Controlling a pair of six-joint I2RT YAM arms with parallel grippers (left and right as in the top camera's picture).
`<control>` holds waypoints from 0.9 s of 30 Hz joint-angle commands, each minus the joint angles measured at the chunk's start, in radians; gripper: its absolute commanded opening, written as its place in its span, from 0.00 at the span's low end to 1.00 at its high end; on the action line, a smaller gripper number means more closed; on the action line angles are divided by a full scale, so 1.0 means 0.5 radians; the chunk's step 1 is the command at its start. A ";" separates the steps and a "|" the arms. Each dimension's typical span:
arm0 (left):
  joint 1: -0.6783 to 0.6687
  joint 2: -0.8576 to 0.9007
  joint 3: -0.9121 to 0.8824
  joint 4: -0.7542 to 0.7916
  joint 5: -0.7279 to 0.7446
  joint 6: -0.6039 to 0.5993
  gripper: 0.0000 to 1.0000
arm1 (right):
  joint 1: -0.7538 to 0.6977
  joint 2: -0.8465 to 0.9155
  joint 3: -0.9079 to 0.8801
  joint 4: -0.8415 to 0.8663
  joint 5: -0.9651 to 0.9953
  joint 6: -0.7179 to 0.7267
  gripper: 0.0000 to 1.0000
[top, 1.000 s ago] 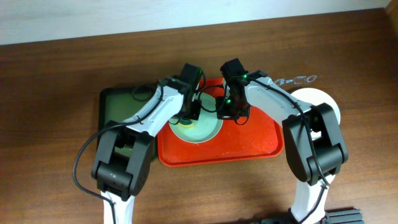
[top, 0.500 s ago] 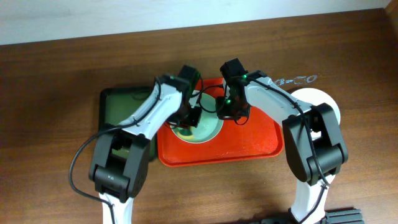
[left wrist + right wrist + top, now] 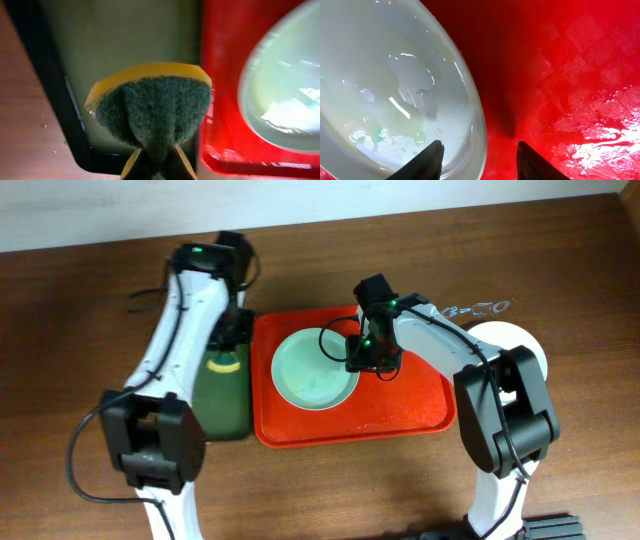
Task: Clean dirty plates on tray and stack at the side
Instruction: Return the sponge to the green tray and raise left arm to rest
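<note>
On the tray (image 3: 410, 412), one plate (image 3: 315, 370), wet, perhaps faintly smeared

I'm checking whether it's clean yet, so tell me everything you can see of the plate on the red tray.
The plate is round, shallow, white with a pale mint tint, glossy and wet, with faint green traces inside. It lies left of centre on the tray. The right gripper stands open astride its rim.

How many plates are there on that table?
2 plates: one on the red tray, one beside its right end, partly behind the right arm; more may be stacked beneath it.
</note>
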 commanded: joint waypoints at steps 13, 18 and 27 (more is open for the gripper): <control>0.336 -0.095 -0.645 0.571 0.105 -0.056 0.50 | 0.021 -0.015 0.024 0.008 0.004 -0.012 0.41; 0.526 -0.462 -0.502 0.581 0.312 -0.058 0.71 | 0.021 -0.007 0.011 0.009 0.004 -0.012 0.36; 0.747 -0.782 -0.503 0.547 0.297 -0.056 0.99 | 0.021 0.057 0.011 0.017 0.004 -0.012 0.14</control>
